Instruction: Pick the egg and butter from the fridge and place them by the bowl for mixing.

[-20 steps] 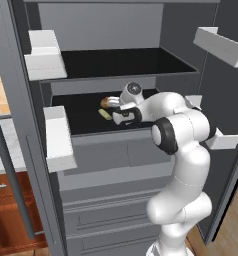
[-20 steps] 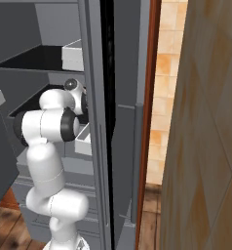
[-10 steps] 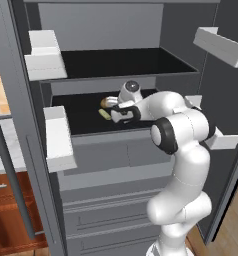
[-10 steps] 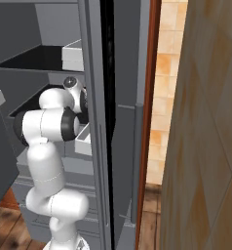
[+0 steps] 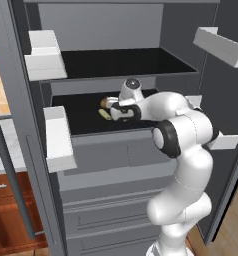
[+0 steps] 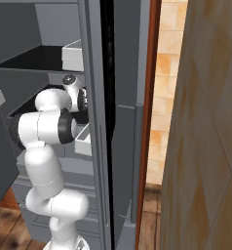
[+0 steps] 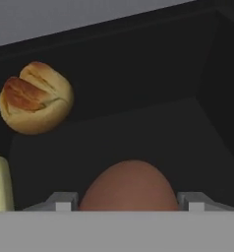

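Butter (image 7: 0, 183): left of the hand (image 7: 130, 201), on the fridge shelf (image 7: 188, 133). Bun (image 7: 35, 97): upper left. Egg (image 7: 130, 187): between the fingers (image 7: 64, 201); whether they grip it, cannot tell. Likely fragile, smooth; hold at widest girth, gently.

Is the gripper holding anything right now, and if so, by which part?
The egg sits between the gripper's fingertips, one on each side of its wide middle. Whether they already clamp it cannot be told, nor whether it is clear of the fridge shelf.
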